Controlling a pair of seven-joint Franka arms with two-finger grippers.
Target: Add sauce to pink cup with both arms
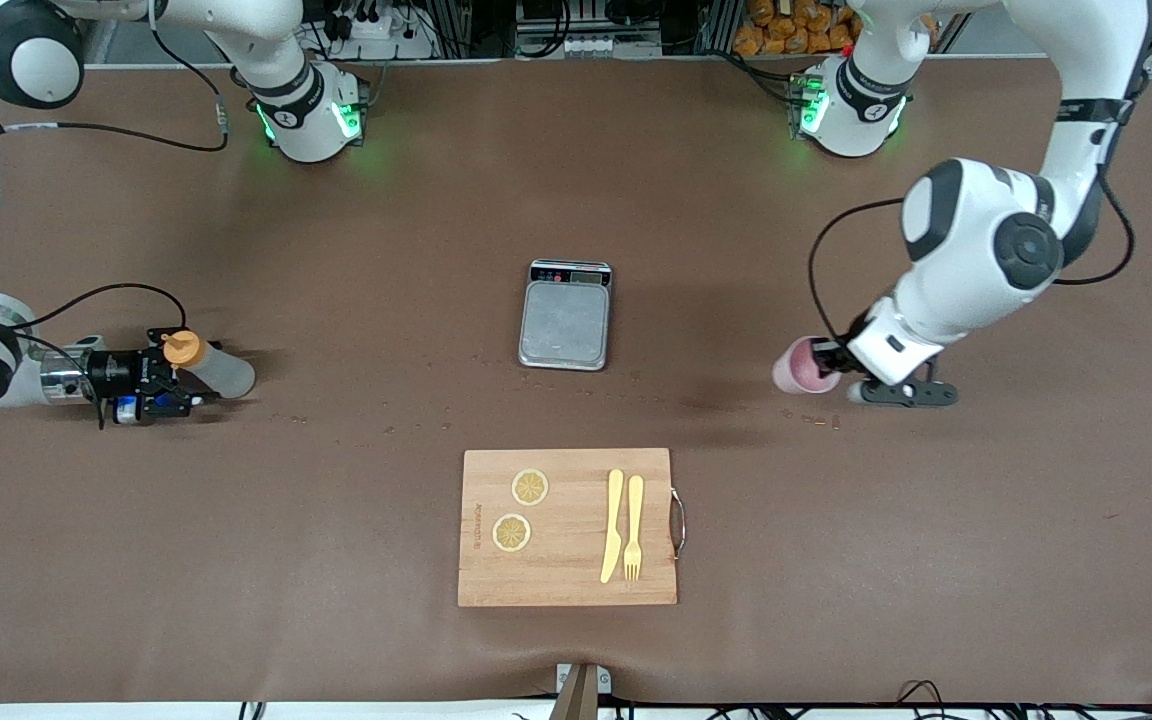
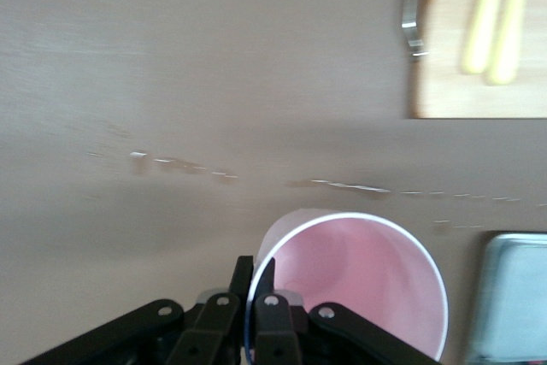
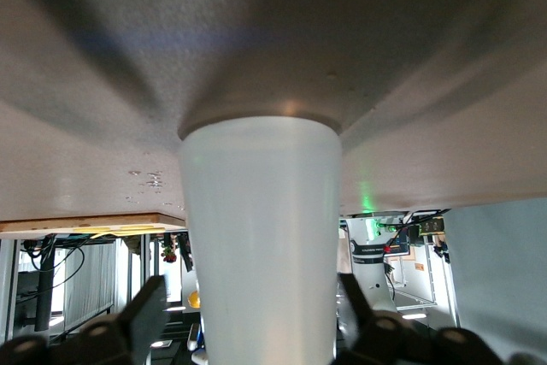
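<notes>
The sauce [image 1: 221, 370], a frosted white bottle with an orange cap, stands on the table near the right arm's end. My right gripper [image 1: 186, 382] reaches in level with the table, its fingers either side of the bottle's body. In the right wrist view the sauce [image 3: 261, 228] fills the space between the fingers [image 3: 149, 307], with a gap showing on one side, so the gripper [image 3: 252, 305] is open. The pink cup [image 1: 798, 368] sits toward the left arm's end. My left gripper [image 1: 824, 358] is shut on its rim. In the left wrist view, one finger is inside the pink cup [image 2: 359, 279] and one outside, so the gripper [image 2: 254, 275] is pinching the wall.
A grey scale [image 1: 566, 325] sits mid-table between the two grippers, and its corner shows beside the cup [image 2: 513, 297]. Nearer the front camera lies a wooden cutting board [image 1: 568, 585] with two lemon slices [image 1: 530, 487], a yellow knife [image 1: 613, 525] and a fork [image 1: 633, 525]. Small droplets speckle the table.
</notes>
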